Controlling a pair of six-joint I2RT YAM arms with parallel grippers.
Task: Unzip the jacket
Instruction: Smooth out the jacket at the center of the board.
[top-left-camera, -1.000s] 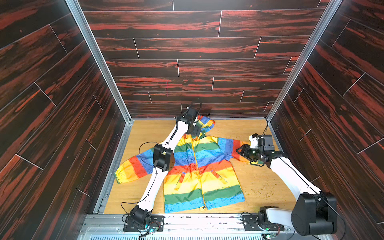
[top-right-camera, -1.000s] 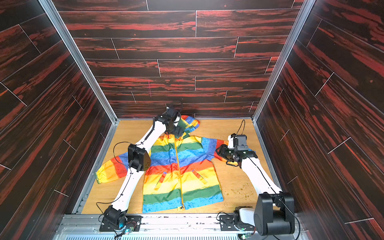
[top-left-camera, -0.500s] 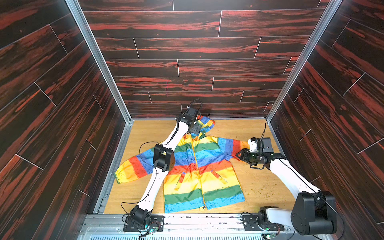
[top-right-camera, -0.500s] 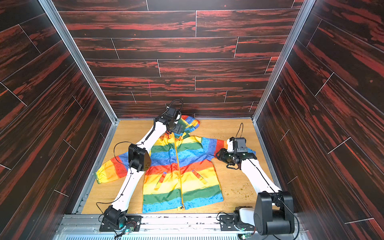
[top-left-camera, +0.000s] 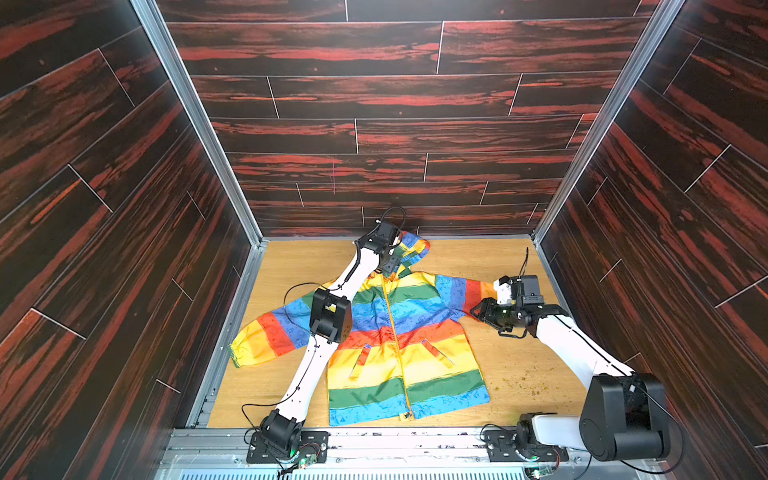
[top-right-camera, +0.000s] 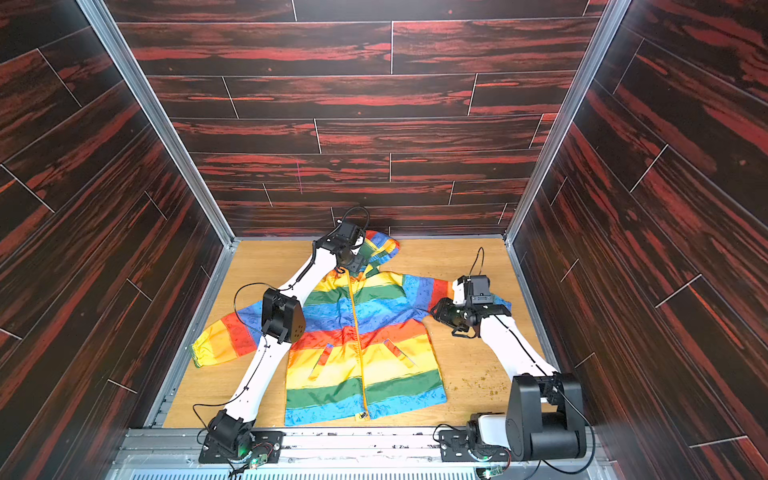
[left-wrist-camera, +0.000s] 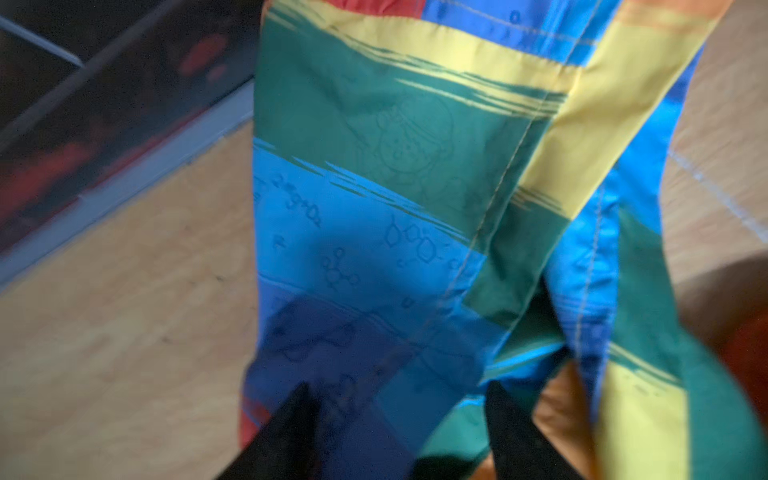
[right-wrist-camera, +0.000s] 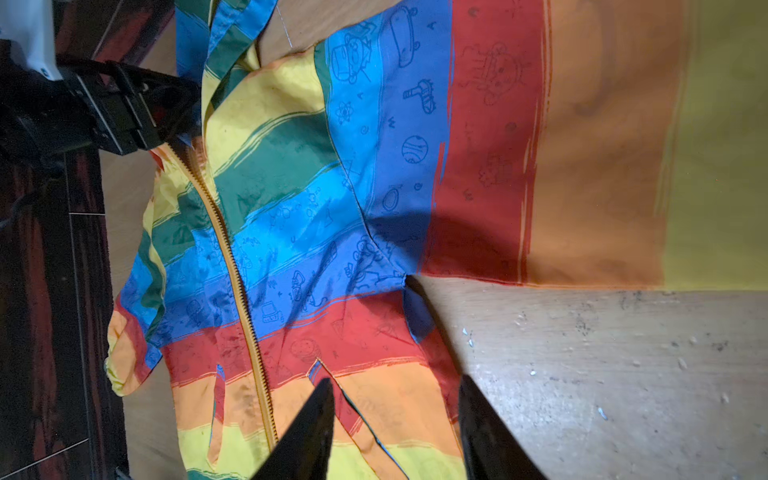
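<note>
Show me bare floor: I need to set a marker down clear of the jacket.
Bare wood lies behind the jacket, either side of its hood, and between its body and the right arm, though crumbs lie there. The middle is crowded: jacket and left arm.

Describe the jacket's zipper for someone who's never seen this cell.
On the wooden table lies a rainbow-striped jacket, hood toward the dark-panelled back wall. Its zipper is the thin yellow-orange line running down the middle from neck to hem, crossing every stripe, unlike the two short slanted pocket slits beside it.
</note>
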